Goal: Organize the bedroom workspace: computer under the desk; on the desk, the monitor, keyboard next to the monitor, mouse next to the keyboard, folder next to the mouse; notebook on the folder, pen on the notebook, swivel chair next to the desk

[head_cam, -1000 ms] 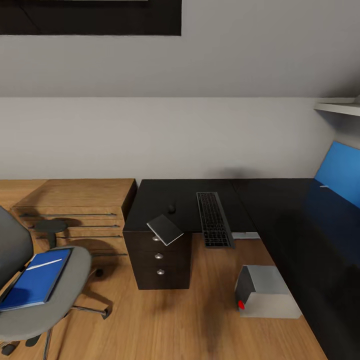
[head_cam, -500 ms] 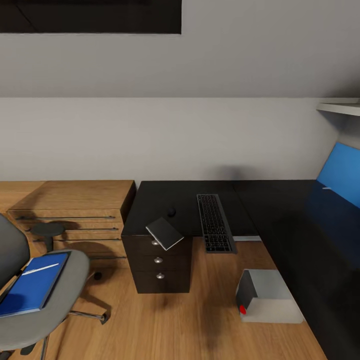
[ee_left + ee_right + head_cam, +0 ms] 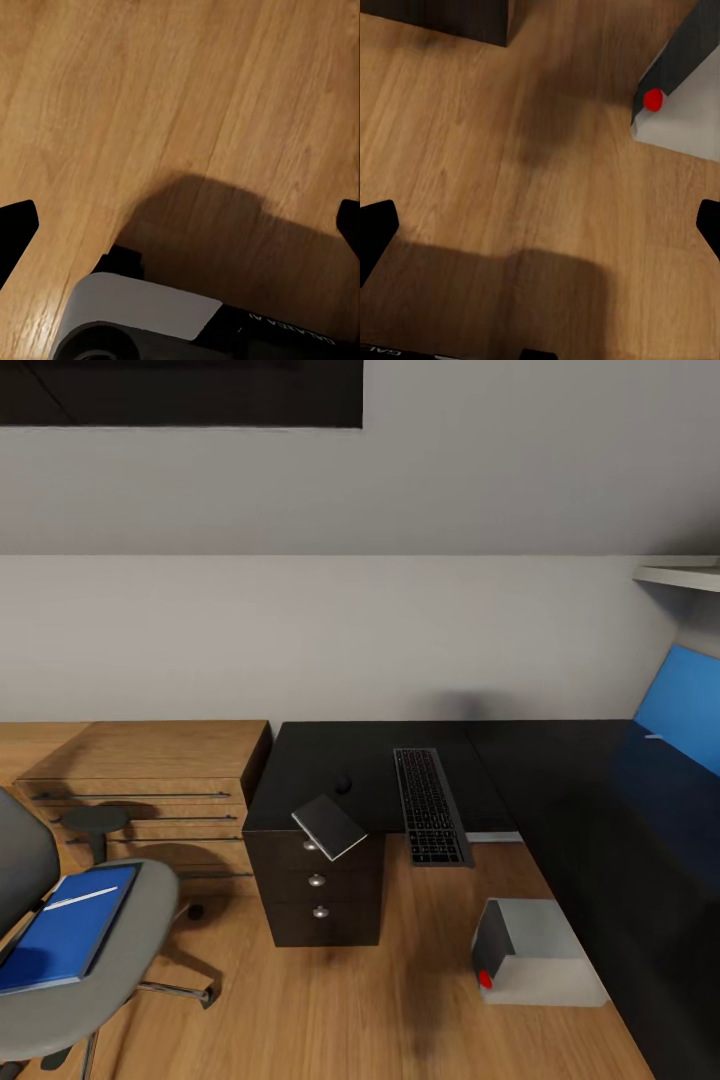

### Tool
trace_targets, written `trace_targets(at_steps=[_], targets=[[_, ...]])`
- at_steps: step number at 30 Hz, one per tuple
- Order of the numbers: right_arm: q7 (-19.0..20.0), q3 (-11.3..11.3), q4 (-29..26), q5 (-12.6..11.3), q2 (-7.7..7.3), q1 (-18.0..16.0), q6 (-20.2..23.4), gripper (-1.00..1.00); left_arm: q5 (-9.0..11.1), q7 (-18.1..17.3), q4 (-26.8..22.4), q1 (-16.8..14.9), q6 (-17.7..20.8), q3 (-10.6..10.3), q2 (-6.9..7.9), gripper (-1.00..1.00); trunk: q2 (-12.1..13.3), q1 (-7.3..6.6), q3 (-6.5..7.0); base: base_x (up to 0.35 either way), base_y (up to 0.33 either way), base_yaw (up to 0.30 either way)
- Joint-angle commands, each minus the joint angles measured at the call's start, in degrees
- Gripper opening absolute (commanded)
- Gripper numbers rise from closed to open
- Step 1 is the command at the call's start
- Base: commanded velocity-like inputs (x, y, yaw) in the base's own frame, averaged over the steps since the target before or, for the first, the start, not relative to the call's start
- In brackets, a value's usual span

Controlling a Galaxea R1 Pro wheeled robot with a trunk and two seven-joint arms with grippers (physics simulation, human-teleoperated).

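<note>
Room: sloped grey-white ceiling over a pale wall, with a dark panel high up; light wood plank floor (image 3: 400, 1010).
Worktop: L-shaped, black-topped (image 3: 330, 755), running along the wall and down the right side, with a dark drawer unit (image 3: 318, 885) of three round silver knobs beneath its left end.
Cabinet: low light-wood cabinet (image 3: 150, 780) just beside the worktop's left end.
Monitor: bright blue screen on the worktop's right wing, with a white shelf (image 3: 680, 575) higher up.
Keyboard (image 3: 430, 805): slim, black keys in a dark grey frame; lies on the worktop with its near end jutting past the edge.
Mouse (image 3: 343, 784): tiny black dome on the worktop, left of the keyboard and apart from it.
Notebook (image 3: 329, 825): thin grey slab, tilted, overhanging the front edge above the drawers.
Computer (image 3: 535, 950): light grey box on the floor with a red light on its dark front, near the worktop's inner corner.
Swivel chair (image 3: 90, 980): grey seat, black armrest, at the lower left, well apart from the worktop.
Folder (image 3: 65, 938): bright blue with a thin white edge, flat on the seat.
Left claw (image 3: 180, 225): spread wide above bare floor.
Right claw (image 3: 540, 225): spread wide above the floor, near the computer's red light.
Writing: small white letters on the left wrist's housing, reading GALAXEA AI.
</note>
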Motion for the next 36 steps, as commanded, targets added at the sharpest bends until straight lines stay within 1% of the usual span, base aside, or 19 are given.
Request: trace_targets(at_steps=[1,3,4,7,9,11,14,16,18,20,22,23,24,25,26,27,28,31,36], targets=[[-0.35,0.42,-2.21,-0.41,0.09,-0.08,-0.02,1.00,0.30,0.42,-2.75,-0.02,-0.05,-0.49,0.10,1.00,-0.03,0.00,-0.06,0.000,0.000,0.000],[-0.46,0.38,-5.20,-0.40,0.08,-0.11,0.21,1.00,0.30,0.44,-5.62,-0.02,0.38,-0.50,0.35,1.00,-0.03,0.00,-0.06,0.000,0.000,0.000],[-0.60,0.30,-10.29,-0.40,-0.03,-0.20,0.76,1.00,0.31,0.48,-10.54,-0.02,2.90,-0.49,1.11,1.00,-0.03,0.00,-0.06,0.000,0.000,0.000],[-0.80,-0.60,-21.92,-0.44,-0.42,-0.74,1.65,1.00,0.64,0.54,-26.29,-0.02,18.50,-0.12,4.10,1.00,-0.03,0.00,-0.06,0.000,0.000,0.000],[-0.68,-4.14,-29.28,-0.52,-0.50,-1.01,2.90,1.00,0.69,0.64,-36.22,-0.02,24.98,-0.02,5.27,1.00,-0.03,0.00,-0.06,0.000,0.000,0.000],[-0.57,-5.97,-32.47,-0.62,-0.49,-1.39,4.57,1.00,0.72,0.70,-39.86,-0.02,26.74,0.02,5.58,1.00,-0.03,0.00,-0.06,0.000,0.000,0.000],[-0.33,-9.90,-38.86,-2.15,-0.42,-2.90,10.92,1.00,0.88,0.74,-47.37,-0.02,30.27,0.03,5.95,1.00,-0.03,0.00,-0.06,0.000,0.000,0.000],[-0.24,-11.71,-41.99,-5.24,-0.40,-4.06,14.49,1.00,0.94,0.73,-51.60,-0.02,33.79,-0.02,5.98,1.00,-0.03,0.00,-0.06,0.000,0.000,0.000],[-0.24,-12.97,-45.12,-11.06,-0.55,-6.13,18.26,1.00,0.97,0.73,-56.85,-0.02,39.14,-0.10,5.86,1.00,-0.03,0.00,-0.06,0.000,0.000,0.000],[-0.24,-13.36,-46.36,-14.22,-0.66,-7.43,19.97,1.00,0.99,0.70,-59.14,-0.02,41.21,-0.09,5.83,1.00,-0.03,0.00,-0.06,0.000,0.000,0.000],[-0.22,-14.82,-50.00,-24.01,-2.09,-11.10,24.73,1.00,1.93,0.66,-64.76,-0.02,44.22,0.02,5.84,1.00,-0.03,0.00,-0.06,0.000,0.000,0.000],[-0.20,-15.23,-50.59,-25.93,-2.33,-11.48,25.41,1.00,2.43,0.65,-65.42,-0.02,44.46,0.03,5.86,1.00,-0.03,0.00,-0.06,0.000,0.000,0.000],[-0.20,-16.17,-51.74,-30.03,-2.74,-12.14,26.65,1.00,3.73,0.65,-66.44,-0.02,44.80,0.02,5.92,1.00,-0.03,0.00,-0.06,0.000,0.000,0.000],[-0.19,-16.63,-52.31,-32.11,-2.89,-12.41,27.24,1.00,4.47,0.65,-66.81,-0.02,44.93,0.02,5.95,1.00,-0.03,0.00,-0.06,0.000,0.000,0.000],[-0.18,-17.36,-53.47,-36.11,-3.19,-12.88,28.42,1.00,5.88,0.68,-67.25,-0.02,45.10,0.02,6.00,1.00,-0.03,0.00,-0.06,0.000,0.000,0.000],[-0.17,-17.62,-54.05,-37.97,-3.31,-13.06,28.99,1.00,6.50,0.69,-67.31,-0.02,45.15,0.03,6.02,1.00,-0.03,0.00,-0.06,0.000,0.000,0.000],[-0.21,-18.50,-57.87,-46.26,-3.94,-13.70,31.46,1.00,8.56,0.59,-64.07,-0.02,45.04,0.10,6.18,1.00,-0.03,0.00,-0.06,0.000,0.000,0.000],[-0.23,-18.72,-59.60,-48.20,-4.06,-13.82,31.97,1.00,8.91,0.50,-63.02,-0.02,44.97,0.07,6.20,1.00,-0.03,0.00,-0.06,0.000,0.000,0.000],[0.89,-18.73,-60.58,-49.11,-4.28,-13.86,32.45,1.00,9.06,0.47,-62.48,-0.02,44.98,0.02,6.21,1.00,-0.03,0.00,-0.06,0.000,0.000,0.000]])
